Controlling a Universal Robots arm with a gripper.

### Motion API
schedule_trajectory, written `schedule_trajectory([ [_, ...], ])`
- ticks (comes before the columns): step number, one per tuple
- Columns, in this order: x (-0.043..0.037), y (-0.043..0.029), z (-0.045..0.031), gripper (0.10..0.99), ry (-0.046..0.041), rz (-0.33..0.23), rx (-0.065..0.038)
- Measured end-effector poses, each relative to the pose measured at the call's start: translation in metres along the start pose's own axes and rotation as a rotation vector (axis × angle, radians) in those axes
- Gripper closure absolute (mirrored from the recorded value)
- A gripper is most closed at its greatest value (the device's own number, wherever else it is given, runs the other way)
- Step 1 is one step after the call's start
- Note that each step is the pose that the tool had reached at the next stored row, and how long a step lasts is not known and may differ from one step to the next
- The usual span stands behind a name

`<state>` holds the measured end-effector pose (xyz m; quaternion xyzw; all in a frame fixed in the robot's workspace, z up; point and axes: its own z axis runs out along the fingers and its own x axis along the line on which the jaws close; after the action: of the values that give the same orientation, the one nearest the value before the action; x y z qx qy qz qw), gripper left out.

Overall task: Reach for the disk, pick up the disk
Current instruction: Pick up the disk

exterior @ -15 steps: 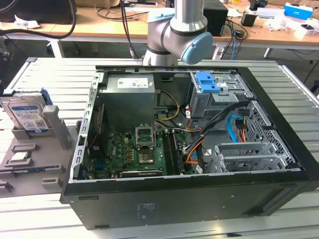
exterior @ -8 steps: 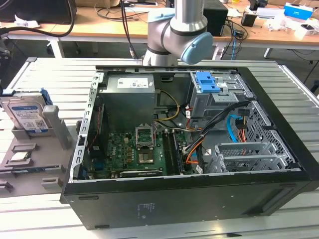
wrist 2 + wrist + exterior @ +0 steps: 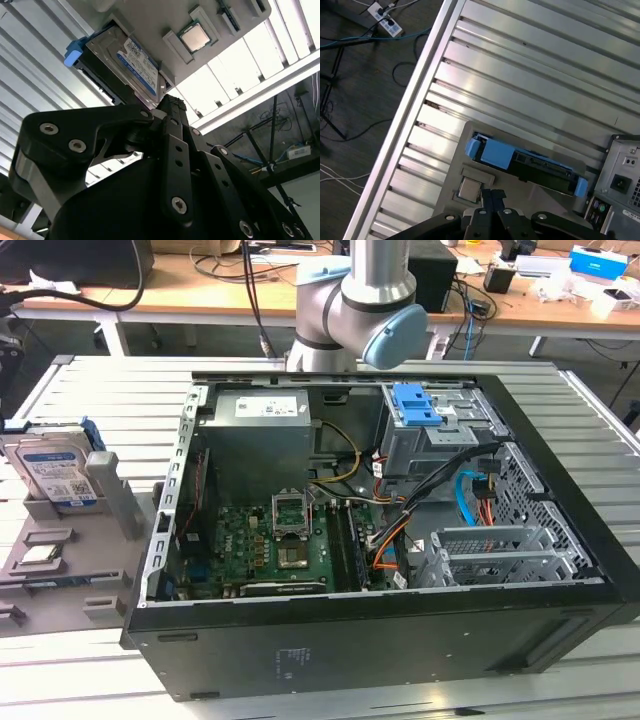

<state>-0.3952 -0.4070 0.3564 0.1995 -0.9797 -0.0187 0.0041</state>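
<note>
Over the flat grey plastic tray (image 3: 454, 167), my black two-finger gripper (image 3: 492, 194) hangs w/ fingers pressed together, gripping nothing. It's near but not touching the rectangular silver metal disk (image 3: 530, 162) w/ blue rails. The disk stands on edge in that tray on the slatted aluminium table (image 3: 520, 75) – toward the exterior view's left of the open black PC case (image 3: 400, 650).
</note>
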Motion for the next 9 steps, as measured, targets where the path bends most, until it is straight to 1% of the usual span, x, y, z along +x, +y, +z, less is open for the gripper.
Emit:
schedule_trajectory([
  [7,0.0,0.0,0.0,0.98,0.0025,-0.066,0.0],
  [9,0.0,0.0,0.0,0.98,0.0038,-0.101,0.0],
])
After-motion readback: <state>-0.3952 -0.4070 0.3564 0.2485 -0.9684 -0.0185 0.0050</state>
